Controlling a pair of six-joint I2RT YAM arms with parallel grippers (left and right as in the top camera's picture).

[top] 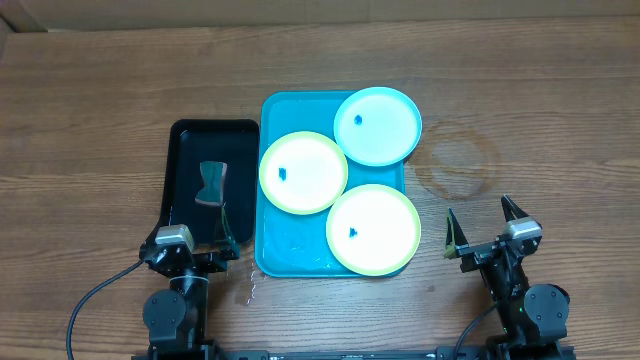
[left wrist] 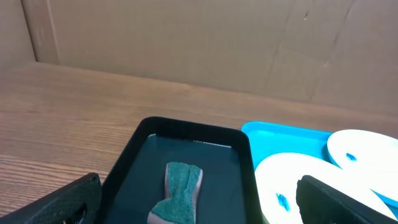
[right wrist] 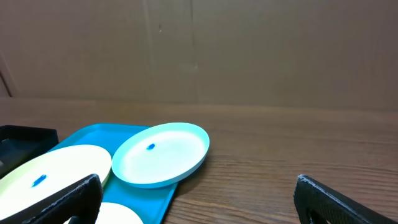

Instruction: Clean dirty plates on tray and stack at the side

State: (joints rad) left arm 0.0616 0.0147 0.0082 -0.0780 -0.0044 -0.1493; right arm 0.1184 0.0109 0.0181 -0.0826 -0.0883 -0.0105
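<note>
Left claw point(left wrist: 199, 186) spread wide, empty, at the near edge of the table point(top: 90, 120), facing the black tray point(left wrist: 186, 127). Right claw point(top: 480, 228) also spread, empty, just right of the turquoise tray point(top: 272, 250).

Green sponge point(left wrist: 179, 190) lies in the black tray. Grabbing it looks like step one: drop straight over its pinched waist and close across the narrow part (mind the tray wall).

All three plates sit on the turquoise tray:
- near yellow-green plate point(top: 372, 230)
- second yellow-green plate point(top: 303, 172)
- light blue plate point(top: 377, 125), farthest, overhanging the rim

One blue speck each.

Sponge's near end is cut off in the left wrist view. Shiny patch at the tray's near edge: water or glare, can't tell.
</note>
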